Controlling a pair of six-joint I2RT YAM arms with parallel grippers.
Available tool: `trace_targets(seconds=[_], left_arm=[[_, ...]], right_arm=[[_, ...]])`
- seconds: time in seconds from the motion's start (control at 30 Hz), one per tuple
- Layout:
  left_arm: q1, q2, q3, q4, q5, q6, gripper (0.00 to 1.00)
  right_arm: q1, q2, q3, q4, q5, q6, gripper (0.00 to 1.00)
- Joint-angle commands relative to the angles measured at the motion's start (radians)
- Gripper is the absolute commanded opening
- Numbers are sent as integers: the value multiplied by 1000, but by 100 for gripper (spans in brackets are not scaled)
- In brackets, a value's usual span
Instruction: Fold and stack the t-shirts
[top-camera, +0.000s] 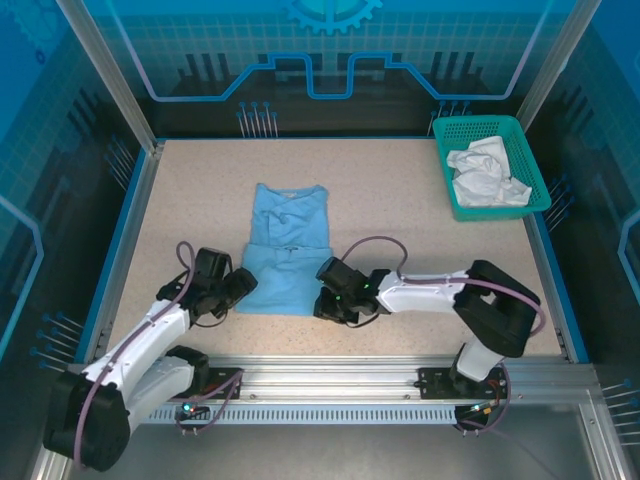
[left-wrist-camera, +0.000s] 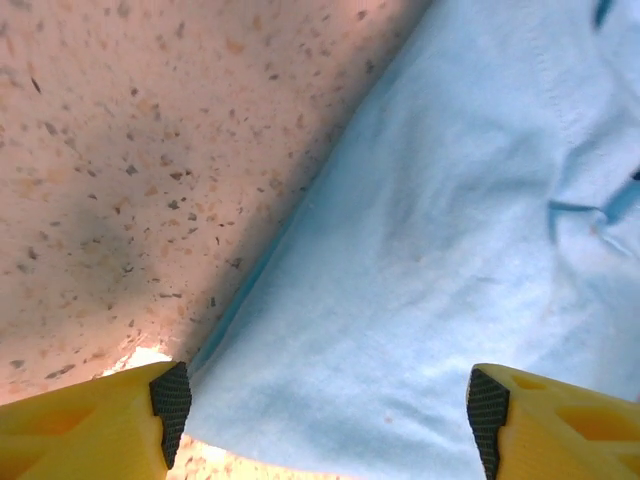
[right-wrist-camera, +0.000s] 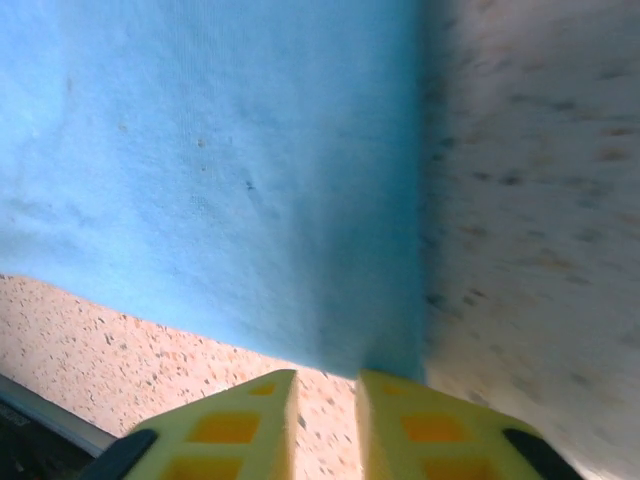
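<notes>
Left claw (left-wrist-camera: 330, 412) spread wide, holding nothing, straddles the lower-left corner of the light blue t-shirt (top-camera: 286, 262). It lies mid-frame on the counter (top-camera: 400, 210), long axis running up the picture. Right claw (right-wrist-camera: 327, 382), nearly closed, sits at the lower-right corner; I can't tell whether it's pinching. Cloth lies straight ahead of both, equally near, I'd judge.

Speckled table (top-camera: 400, 200): blue t-shirt (top-camera: 288, 250), teal basket (top-camera: 445, 170).

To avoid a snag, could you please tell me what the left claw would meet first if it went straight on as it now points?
Probably the light blue t-shirt: its corner lies right ahead of the open left claw, though depth is hard to judge.
</notes>
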Motion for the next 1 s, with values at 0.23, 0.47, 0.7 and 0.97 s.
trace_targets(seconds=[0.23, 0.47, 0.7, 0.97], left_arm=[[-98, 379, 352, 52, 192, 168, 22], [-14, 703, 480, 147, 99, 202, 18], [106, 797, 471, 165, 21, 189, 21], [168, 731, 419, 104, -90, 157, 33]], right_arm=[[-124, 86, 355, -204, 38, -121, 19], [-279, 367, 519, -203, -59, -219, 14], [-350, 505, 508, -122, -188, -241, 13], [-370, 502, 436, -57, -210, -200, 14]])
